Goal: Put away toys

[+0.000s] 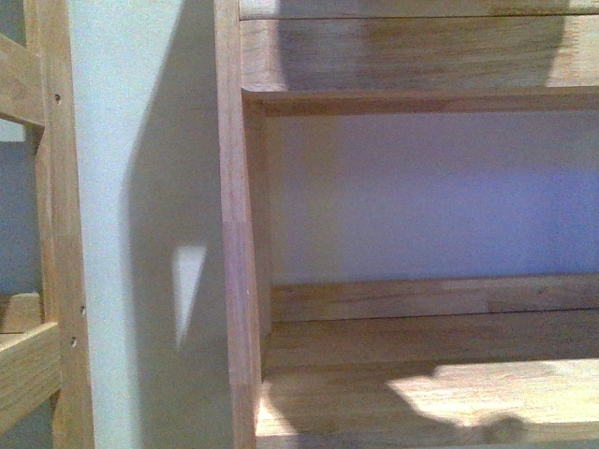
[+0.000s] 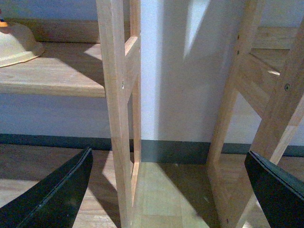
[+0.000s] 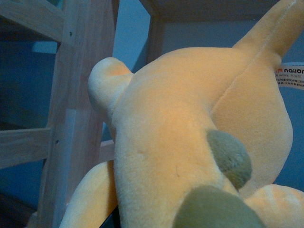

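The left gripper [image 2: 168,154] is spread wide. Its two dark, flat-sided fingers [image 2: 57,194] stand well apart with nothing between them. Straight ahead through that gap there is open room: a strip of pale wood floor [image 2: 161,199] runs to a dark baseboard [image 2: 180,151] under a smooth painted wall [image 2: 180,95]. A slim square-edged post [image 2: 116,118] of light wood rises just beyond one finger. It carries a shelf [image 2: 57,76] on which a pale, rounded bowl [image 2: 16,45] sits at the far end. Beyond the other finger a second frame [image 2: 280,109] of the same wood slants up, with screw heads showing in it. The lane between the two frames is narrow but clear down to the floor.

From the robot's chest neither arm can be seen. At the left is a wooden rail frame [image 1: 56,234], then a bare band of wall, then the straight side panel [image 1: 234,234] of a rack. Right of it a deep open bay lies between an upper board [image 1: 421,98] and a grained lower board [image 1: 421,374] that has a patch of light on it.

At the right arm, the toy [image 3: 180,133] sits so close to the wrist that it hides the fingers, and I cannot tell whether the right gripper grips it. It is soft, short-piled orange-yellow plush, rounded and seamed, with dull dark spots [image 3: 230,156] and a white tag [image 3: 289,76]. A plain wooden upright [image 3: 76,95] stands just beside and behind it.
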You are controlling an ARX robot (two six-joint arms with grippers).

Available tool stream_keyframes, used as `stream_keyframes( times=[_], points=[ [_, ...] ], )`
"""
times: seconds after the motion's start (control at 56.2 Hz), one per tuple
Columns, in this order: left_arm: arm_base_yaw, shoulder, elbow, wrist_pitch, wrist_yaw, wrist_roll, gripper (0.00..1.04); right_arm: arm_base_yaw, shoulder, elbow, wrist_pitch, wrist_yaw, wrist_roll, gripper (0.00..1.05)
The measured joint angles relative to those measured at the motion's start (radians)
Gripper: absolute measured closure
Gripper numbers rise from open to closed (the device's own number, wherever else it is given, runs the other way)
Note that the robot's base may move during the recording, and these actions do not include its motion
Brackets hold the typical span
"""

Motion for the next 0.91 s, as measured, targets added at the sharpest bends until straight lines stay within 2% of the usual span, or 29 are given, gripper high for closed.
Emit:
stream_keyframes(
  times=[0.214, 0.391, 0.907],
  points=[
    [0.0, 0.0, 0.0, 0.0, 0.0, 0.0, 0.06, 0.011, 0.154, 0.223, -0.118, 0.014, 0.08, 0.88],
    [0.0, 0.0, 0.0, 0.0, 0.0, 0.0, 0.06, -0.01, 0.237, 0.352, -0.192, -0.013, 0.157, 0.88],
    [0.0, 0.0, 0.0, 0.0, 0.0, 0.0, 0.06, -0.15, 0.414, 0.588, -0.278, -0.106, 0.427, 0.88]
  ],
)
